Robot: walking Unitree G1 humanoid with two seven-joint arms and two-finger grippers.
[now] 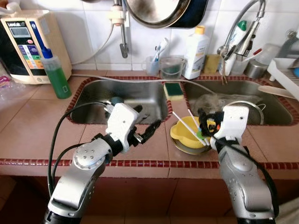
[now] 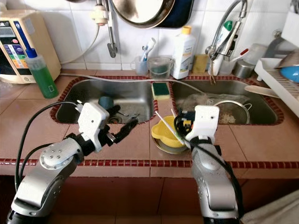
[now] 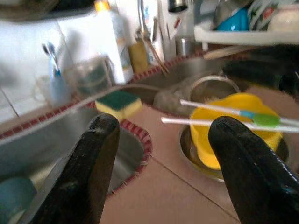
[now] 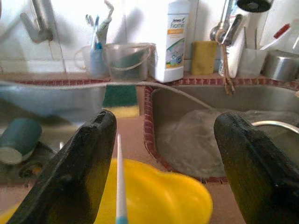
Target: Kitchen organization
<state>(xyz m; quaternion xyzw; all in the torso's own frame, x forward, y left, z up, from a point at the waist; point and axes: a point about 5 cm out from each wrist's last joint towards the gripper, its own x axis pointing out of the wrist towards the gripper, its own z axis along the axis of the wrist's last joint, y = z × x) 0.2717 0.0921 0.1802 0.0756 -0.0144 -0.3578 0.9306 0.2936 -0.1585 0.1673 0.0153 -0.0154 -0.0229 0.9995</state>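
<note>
- Yellow bowl (image 1: 186, 132) sits in a metal dish (image 1: 187, 147) on the tiled counter (image 1: 37, 126), just in front of the divider between the two sink basins
- Two white sticks (image 1: 189, 127) lie across the bowl, long axes running from back-left toward the front-right rim
- Right gripper (image 4: 163, 163) hovers directly over the bowl, fingers spread wide, holding nothing
- Left gripper (image 3: 163, 154) is over bare counter left of the bowl, fingers parted, empty
- Right wrist view shows a teal cup (image 4: 17, 140) lying in the left basin (image 1: 140, 100)
- Green-and-yellow sponge (image 1: 173, 90) rests on the divider

Hanging pan (image 1: 159, 11) — top cropped.
</note>
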